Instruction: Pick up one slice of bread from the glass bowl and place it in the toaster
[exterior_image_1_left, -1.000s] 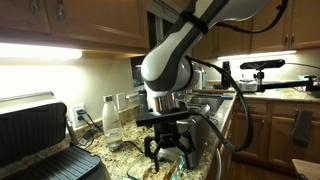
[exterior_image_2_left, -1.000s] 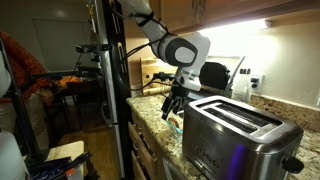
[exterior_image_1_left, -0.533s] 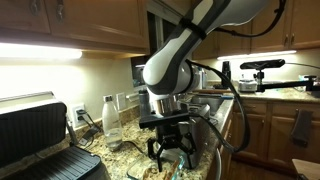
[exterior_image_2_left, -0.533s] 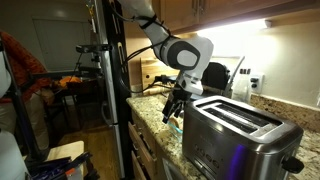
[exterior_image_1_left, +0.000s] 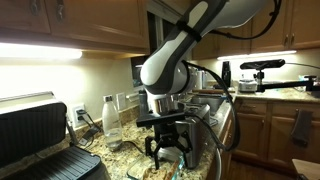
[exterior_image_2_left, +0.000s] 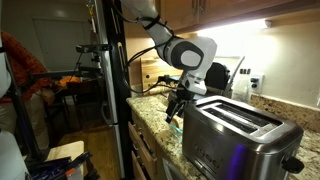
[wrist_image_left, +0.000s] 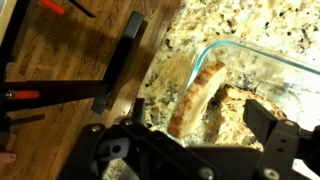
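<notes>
No legible text, brand, number or sign in any view. Any marking on toaster front too small to read. Same for bottle, 9 o'clock in exterior view.

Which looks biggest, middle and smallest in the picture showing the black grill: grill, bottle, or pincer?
In an exterior view:
1. The black grill looks largest, though it is close to the camera.
2. The pincer and the bottle look middle and smallest, in that order.

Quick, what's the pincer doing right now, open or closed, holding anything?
Pincer: open, holding nothing, above the bread slices in the glass bowl.
</notes>
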